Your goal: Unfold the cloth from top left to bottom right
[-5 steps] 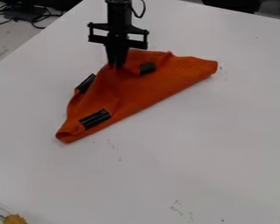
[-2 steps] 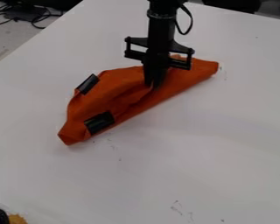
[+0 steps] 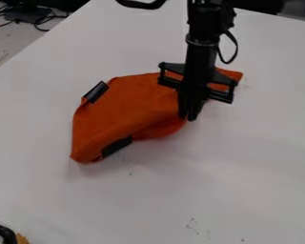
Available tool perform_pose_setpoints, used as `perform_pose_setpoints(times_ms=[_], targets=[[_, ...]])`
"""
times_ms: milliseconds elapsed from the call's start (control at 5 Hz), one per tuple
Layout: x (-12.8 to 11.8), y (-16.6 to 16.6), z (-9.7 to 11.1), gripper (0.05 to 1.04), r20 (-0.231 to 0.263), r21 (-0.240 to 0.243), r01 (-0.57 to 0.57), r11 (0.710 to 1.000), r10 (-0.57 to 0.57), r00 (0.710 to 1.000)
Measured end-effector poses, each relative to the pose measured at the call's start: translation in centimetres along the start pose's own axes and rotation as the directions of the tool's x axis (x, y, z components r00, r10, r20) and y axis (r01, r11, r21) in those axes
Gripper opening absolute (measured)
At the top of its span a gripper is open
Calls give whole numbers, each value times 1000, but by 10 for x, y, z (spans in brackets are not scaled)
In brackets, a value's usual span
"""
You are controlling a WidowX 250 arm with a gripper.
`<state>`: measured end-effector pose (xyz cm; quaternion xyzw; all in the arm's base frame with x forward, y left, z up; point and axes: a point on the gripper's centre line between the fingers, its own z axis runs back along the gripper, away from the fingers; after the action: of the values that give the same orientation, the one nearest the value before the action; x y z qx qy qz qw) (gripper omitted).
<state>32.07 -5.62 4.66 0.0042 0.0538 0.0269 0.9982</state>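
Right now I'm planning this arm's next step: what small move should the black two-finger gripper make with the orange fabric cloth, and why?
I'd draw the black two-finger gripper slightly toward the view's lower right, keeping it low: its tips seem to pinch the orange fabric cloth at its lower-right edge, and the cloth lies bulged and folded, not flat.

Setting consistent with a robotics lab: black robot arm over a broad, plain white tabletop. Upper left, beyond the table edge: loose dark cables trailing beside black equipment, above a pale grey floor with scuff-like marks.
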Motion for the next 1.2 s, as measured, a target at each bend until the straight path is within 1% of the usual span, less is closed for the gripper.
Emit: perform_pose_setpoints(times_ms=[200,400,600,800,1000,1200], targets=[[-17,-22,-19,87,-23,-35,76,997,-76,997],[-24,-25,-42,245,-111,-17,110,994,-111,988],[-26,-24,-46,513,-96,-2,117,993,-117,988],[-30,-21,-23,819,-41,15,92,996,-92,995],[-40,-29,4,1005,-14,24,90,996,-90,996],[-47,-28,30,1003,16,28,34,999,-35,999]])
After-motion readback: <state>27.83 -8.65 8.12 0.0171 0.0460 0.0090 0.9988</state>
